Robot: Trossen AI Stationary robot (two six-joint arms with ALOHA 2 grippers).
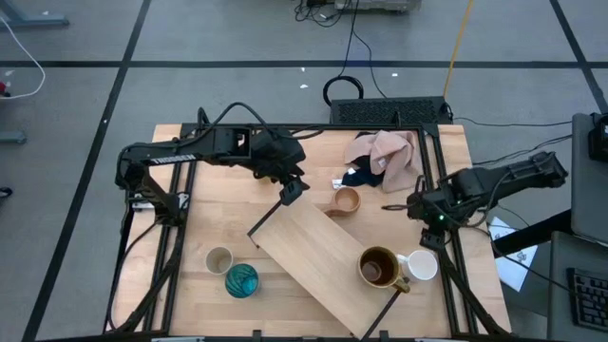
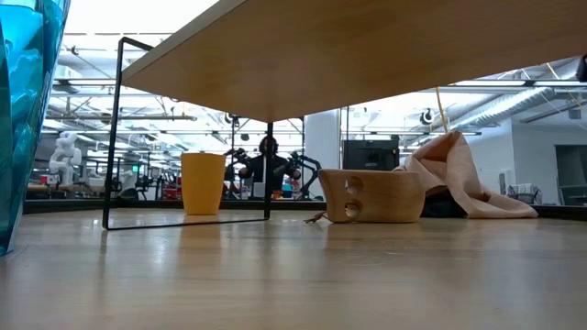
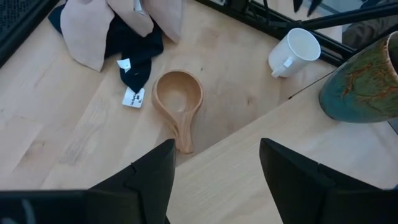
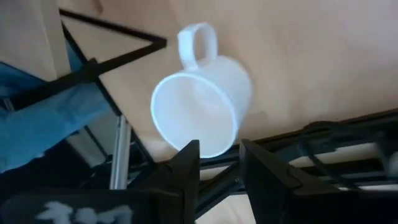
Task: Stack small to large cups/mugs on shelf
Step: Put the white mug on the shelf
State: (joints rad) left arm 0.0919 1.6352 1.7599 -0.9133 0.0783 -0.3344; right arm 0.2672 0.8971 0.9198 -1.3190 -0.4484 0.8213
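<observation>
Nearest the front edge of the bench (image 1: 190,294), a beige-grey cup (image 1: 219,259) and a teal glazed cup (image 1: 241,279) stand side by side; the shelf (image 1: 313,252) lies askew, bearing only one dark brown mug (image 1: 378,267), with one white mug (image 1: 421,264) just beside it. The right gripper (image 1: 414,208) hangs above, fingers narrowly parted, grasping nothing. Farther off, the left gripper (image 1: 292,188) hovers with its fingers spread above one tan handled cup (image 1: 344,200); a careless descent could knock the shelf. One orange cup (image 2: 203,182) stands beyond.

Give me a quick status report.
Left claw open above shelf corner. Right claw empty, over white mug. Brown mug on shelf; white mug beside it.
</observation>
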